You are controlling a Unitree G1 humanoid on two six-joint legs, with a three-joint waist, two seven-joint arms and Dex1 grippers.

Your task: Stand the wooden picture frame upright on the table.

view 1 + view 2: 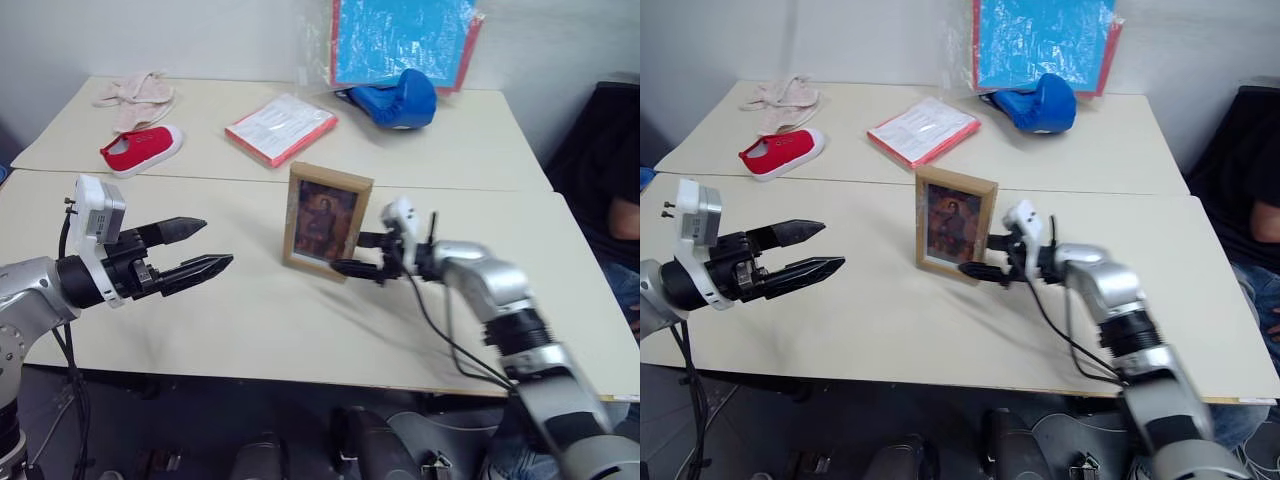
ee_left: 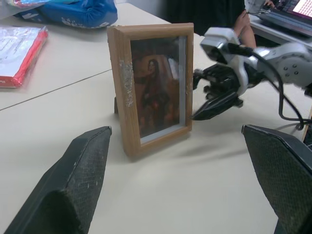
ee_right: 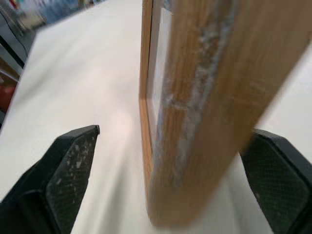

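The wooden picture frame [image 1: 326, 220] stands upright on the cream table [image 1: 250, 320], its portrait face turned toward me. My right gripper [image 1: 354, 254] is open at the frame's right edge, one finger in front of the edge and one behind it. In the right wrist view the frame's edge [image 3: 204, 107] sits between the two spread fingers, with a clear gap on one side. My left gripper [image 1: 214, 244] hovers open over the table to the left of the frame, pointing at it and well apart from it.
Behind the frame on the far table half lie a red-edged booklet [image 1: 281, 127], a red shoe [image 1: 140, 148], a pink cloth [image 1: 135, 95] and a blue boxing glove [image 1: 400, 100]. A blue red-bordered board [image 1: 400, 40] leans against the wall. A person [image 1: 625, 215] sits at far right.
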